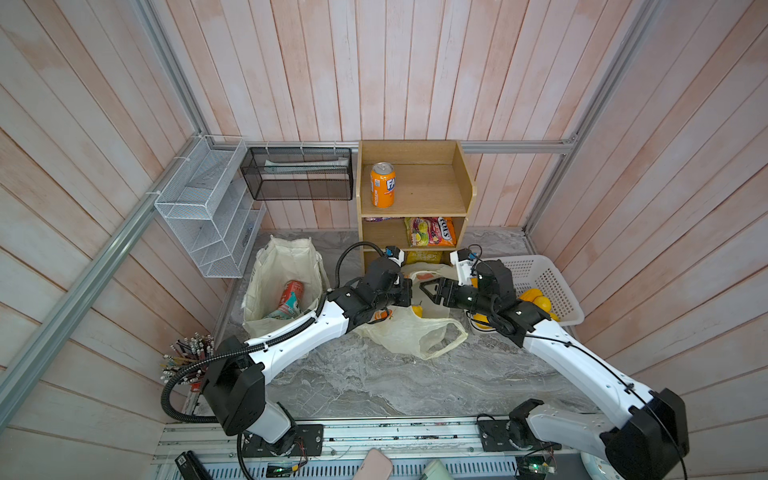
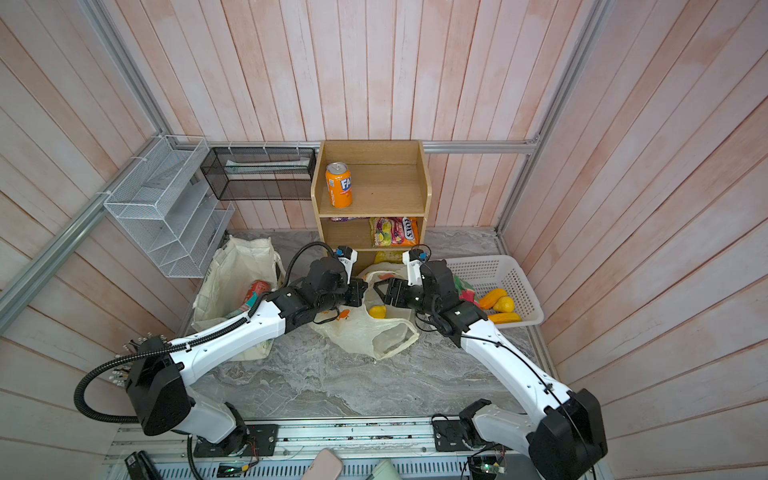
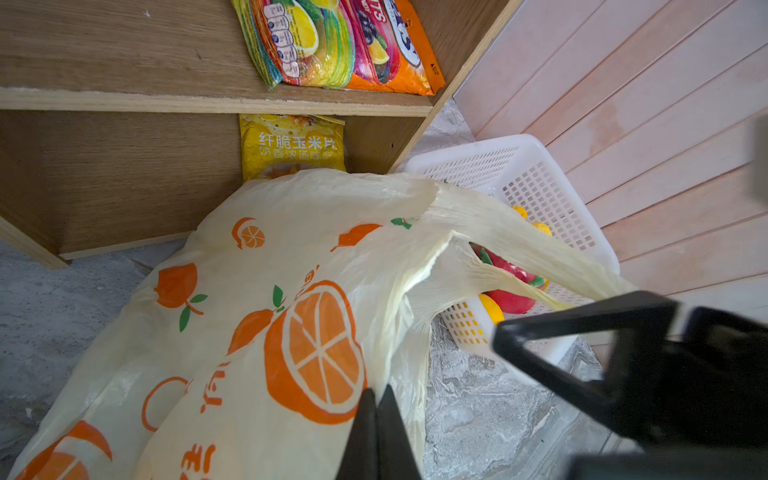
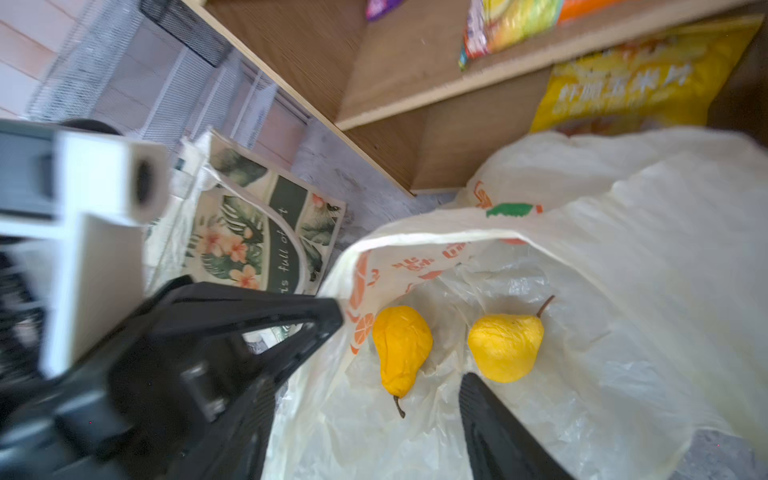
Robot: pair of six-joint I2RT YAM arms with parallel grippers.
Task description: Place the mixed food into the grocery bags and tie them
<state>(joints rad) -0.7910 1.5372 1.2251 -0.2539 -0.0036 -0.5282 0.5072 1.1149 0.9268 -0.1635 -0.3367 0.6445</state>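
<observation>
Your left claw [image 3: 377, 401] is clamped shut on the rim of the plastic bag [image 1: 415, 334], which lies mid-bench in front of the shelf unit [image 1: 415, 195]. Your right claw [image 1: 424, 293] faces it, jaws apart at the bag's mouth. Two yellow pears [image 4: 402, 349] lie inside the bag. The red can [image 1: 293, 291] and teal packet [image 1: 286, 311] sit in the canvas tote [image 1: 286, 257] on the left of the bench [image 1: 395, 382].

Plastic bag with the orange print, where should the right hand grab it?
Best the loose loop handle of the plastic bag, strap pinched from above on the right hand's side. It lies spread open on the table, clear of the bag's bulk, and the left hand is shut on the far rim.
</observation>
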